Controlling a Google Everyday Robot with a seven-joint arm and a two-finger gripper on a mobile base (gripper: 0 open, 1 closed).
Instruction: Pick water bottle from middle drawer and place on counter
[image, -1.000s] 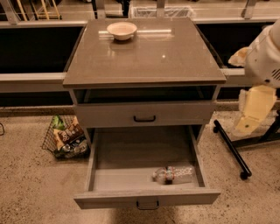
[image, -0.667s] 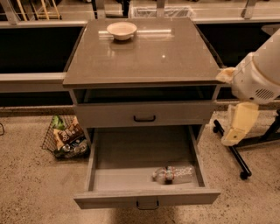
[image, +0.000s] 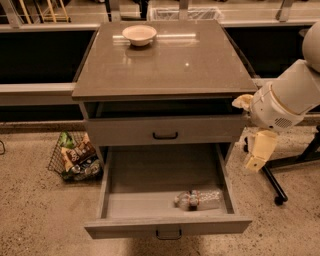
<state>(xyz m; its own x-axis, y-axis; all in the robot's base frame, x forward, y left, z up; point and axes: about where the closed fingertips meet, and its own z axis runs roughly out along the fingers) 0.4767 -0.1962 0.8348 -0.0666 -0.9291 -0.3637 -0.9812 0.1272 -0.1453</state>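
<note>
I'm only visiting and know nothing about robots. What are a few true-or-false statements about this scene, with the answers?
1. The water bottle lies on its side in the open middle drawer. True.
2. The gripper is holding the water bottle. False: it hangs outside the drawer, off to the right, apart from the bottle.
3. A beige bowl sits on the counter. True.
4. A wire basket stands on the counter. False: it sits on the floor, left of the drawer.

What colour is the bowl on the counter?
Beige bowl, camera view. The gripper hangs right of the middle drawer.
</note>
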